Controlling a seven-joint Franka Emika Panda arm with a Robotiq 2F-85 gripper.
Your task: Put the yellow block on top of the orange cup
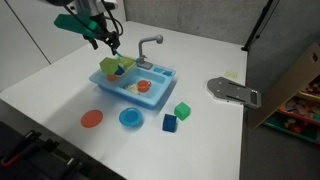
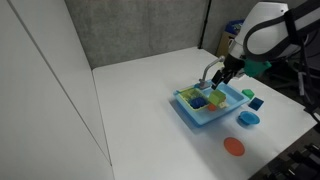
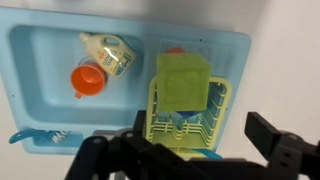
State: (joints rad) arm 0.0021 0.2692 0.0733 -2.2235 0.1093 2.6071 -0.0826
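Fingers (image 3: 282, 140) spread wide and empty along the wrist view's bottom edge; yellow block (image 3: 182, 80) sits mid-frame above them on the rack (image 3: 160, 125), orange cup (image 3: 87, 78) further left in the sink (image 3: 40, 50)

single arm (image 2: 268, 30) bent over from above, white link and dark wrist stacked above the fingers, gripper (image 1: 109, 45) pointing downward in both exterior views, two black fingers (image 3: 282, 140) spread wide apart in the wrist view, nothing gripped between them
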